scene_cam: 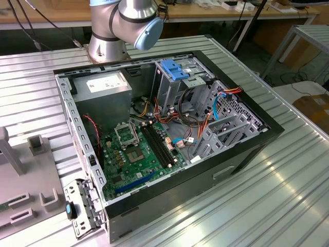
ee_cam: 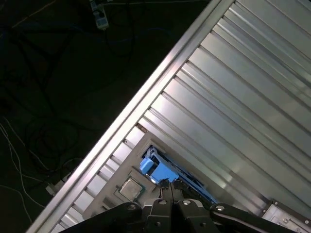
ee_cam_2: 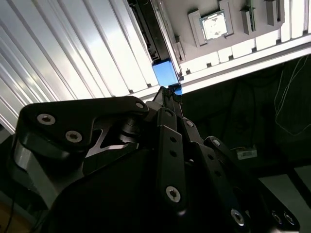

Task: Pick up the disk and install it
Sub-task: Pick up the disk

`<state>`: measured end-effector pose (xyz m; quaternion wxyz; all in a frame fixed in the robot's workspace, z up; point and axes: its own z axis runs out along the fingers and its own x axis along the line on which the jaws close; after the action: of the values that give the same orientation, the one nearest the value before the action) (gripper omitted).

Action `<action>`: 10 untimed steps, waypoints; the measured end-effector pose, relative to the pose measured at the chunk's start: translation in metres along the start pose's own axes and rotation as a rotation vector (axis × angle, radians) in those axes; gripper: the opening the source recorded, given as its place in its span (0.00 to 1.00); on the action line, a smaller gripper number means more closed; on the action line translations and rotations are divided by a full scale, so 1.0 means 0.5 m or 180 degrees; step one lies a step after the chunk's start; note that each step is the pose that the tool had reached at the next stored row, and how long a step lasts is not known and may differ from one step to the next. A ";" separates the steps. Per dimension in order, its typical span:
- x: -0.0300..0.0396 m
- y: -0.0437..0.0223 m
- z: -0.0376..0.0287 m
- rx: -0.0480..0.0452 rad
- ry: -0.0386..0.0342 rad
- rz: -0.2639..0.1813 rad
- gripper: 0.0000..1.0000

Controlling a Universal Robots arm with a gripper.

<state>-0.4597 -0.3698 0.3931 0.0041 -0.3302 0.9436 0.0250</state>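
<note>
The disk (ee_cam: 158, 167) stands on edge in a grey fixture plate (ee_cam: 116, 170), close to the table's edge. Its blue plastic end (ee_cam_2: 166, 73) faces that edge, and its dark thin body (ee_cam_2: 146, 29) runs away from it. In both wrist views my gripper (ee_cam: 168, 184) hangs over the blue end, apart from it. Its fingertips (ee_cam_2: 168, 91) are drawn together with nothing between them. The open computer case (scene_cam: 247, 149) lies on the ribbed metal table, with a grey drive cage with a blue handle (scene_cam: 177, 69) at its far side.
A processor chip (ee_cam: 130, 188) sits in the fixture plate beside the disk. Dark floor with cables (ee_cam: 58, 97) lies beyond the table edge. The arm's base (scene_cam: 115, 31) stands behind the case. A perforated metal piece with a blue tab (scene_cam: 82, 211) is at the case's near corner.
</note>
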 end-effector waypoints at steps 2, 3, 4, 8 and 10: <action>0.000 0.000 0.000 -0.0002 0.0003 -0.0065 0.11; 0.000 0.000 0.000 -0.0002 0.0004 -0.0094 0.11; 0.000 0.000 0.000 -0.0003 0.0005 -0.0111 0.11; 0.000 0.000 0.000 -0.0004 0.0008 -0.0182 0.11; 0.000 0.000 0.000 -0.0006 0.0010 -0.0235 0.11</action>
<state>-0.4597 -0.3698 0.3931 0.0032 -0.3648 0.9307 0.0251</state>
